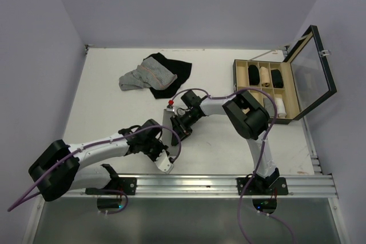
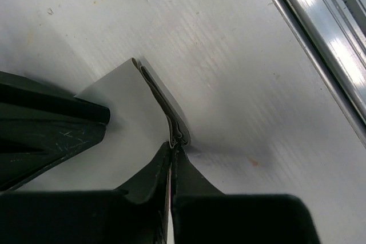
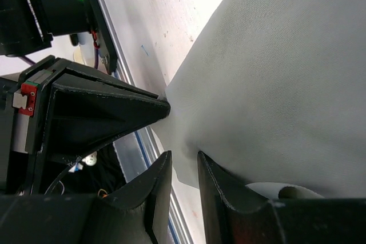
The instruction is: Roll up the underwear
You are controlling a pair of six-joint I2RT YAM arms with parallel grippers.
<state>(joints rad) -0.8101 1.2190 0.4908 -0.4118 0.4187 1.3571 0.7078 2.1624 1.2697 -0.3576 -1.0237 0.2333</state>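
The underwear (image 2: 123,101), plain grey cloth folded flat, lies on the white table (image 1: 103,112) left of the wooden compartment box (image 1: 258,62) and nearer the arm bases than that box is. Both arms meet over it there.

The left gripper (image 2: 173,143) has its fingers pressed together on the stacked folded edge of the cloth. The layers are pinched right at the tips, and that edge stands up off the table.

The right gripper (image 3: 183,155) comes in from the box side, and its tips sit at the cloth's border facing the left one. Its fingers are a narrow gap apart, with a flap of the grey cloth showing in that gap. I cannot tell whether they are actually pressing on it.

Further left of the box, at about the same depth, a grey-and-white pinstriped garment (image 1: 140,75) lies crumpled, partly on top of a black garment (image 1: 177,70). The box's glass lid (image 1: 311,72) stands open, and rolled dark and pale items fill some compartments.
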